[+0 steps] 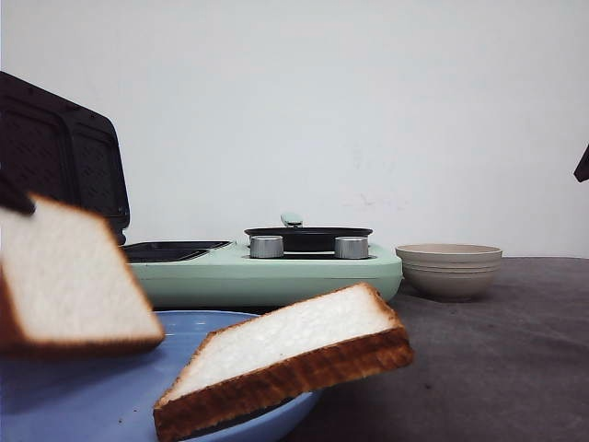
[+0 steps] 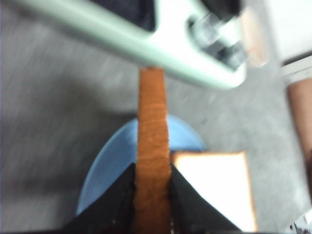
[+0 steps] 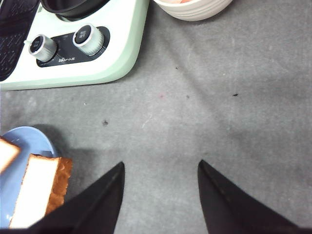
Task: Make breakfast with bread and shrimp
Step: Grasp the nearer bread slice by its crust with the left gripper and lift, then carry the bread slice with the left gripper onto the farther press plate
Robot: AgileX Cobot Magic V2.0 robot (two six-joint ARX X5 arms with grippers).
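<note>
The left tool [image 2: 152, 195] is clamped on the crust edge of one bread slice [image 1: 64, 276], held on edge above the blue plate [image 1: 83, 405]. The open sandwich maker [image 1: 175, 250] lies ahead of it, left arm nearer. The right tool [image 3: 161, 195] hangs apart and empty over the bench [image 3: 219, 97]; the second slice [image 1: 294, 354] rests on the plate.

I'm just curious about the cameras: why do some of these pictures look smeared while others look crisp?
Left wrist view: the green cooker and grey table are motion-blurred, while the held bread slice stays fairly sharp. Front view: that slice is soft-edged. Right wrist view: crisp, evenly lit, with a soft shadow beside the blue plate.
</note>
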